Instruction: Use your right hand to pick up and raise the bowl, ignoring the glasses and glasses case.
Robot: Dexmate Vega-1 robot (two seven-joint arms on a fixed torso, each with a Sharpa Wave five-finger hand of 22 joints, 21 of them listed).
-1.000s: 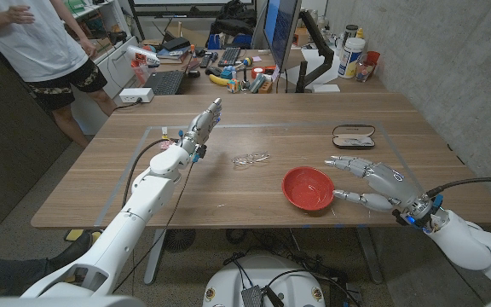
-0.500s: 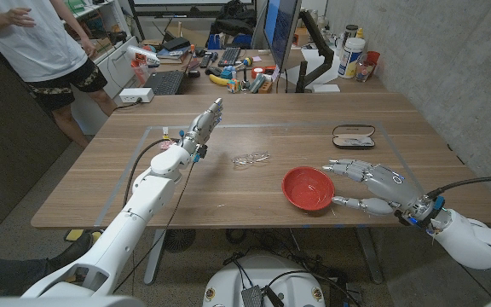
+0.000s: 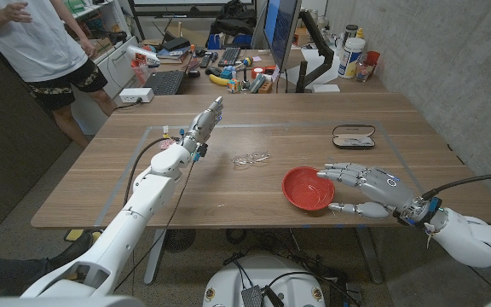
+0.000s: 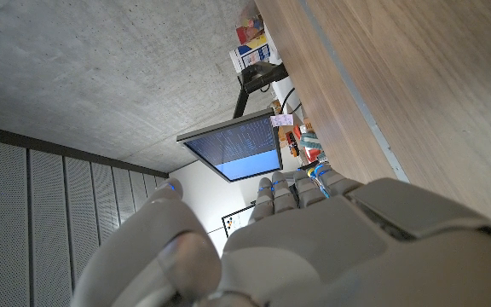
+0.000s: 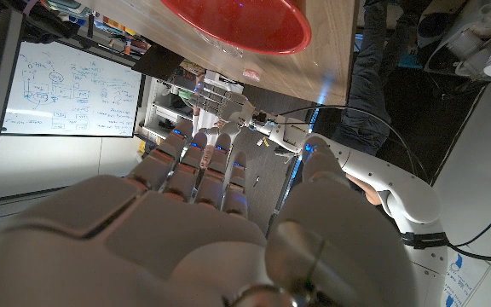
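Note:
The red bowl (image 3: 308,188) sits upright on the wooden table (image 3: 228,200), right of centre near the front edge; its rim also shows in the right wrist view (image 5: 237,24). My right hand (image 3: 366,191) is open just to the bowl's right, fingers spread over its right rim and thumb beside its near side; I cannot tell whether they touch. The glasses (image 3: 251,159) lie left of and behind the bowl. The black glasses case (image 3: 353,136) lies open behind the bowl. My left hand (image 3: 205,125) is raised over the table's left part, fingers straight, holding nothing.
A person (image 3: 45,47) stands at the far left behind the table. A desk with a monitor (image 3: 281,30), a keyboard and clutter stands behind the far edge. Tape lines mark a rectangle on the tabletop.
My right hand has moved left toward the bowl, its fingers now reaching over the right rim. The bowl, glasses, case and left arm have not moved.

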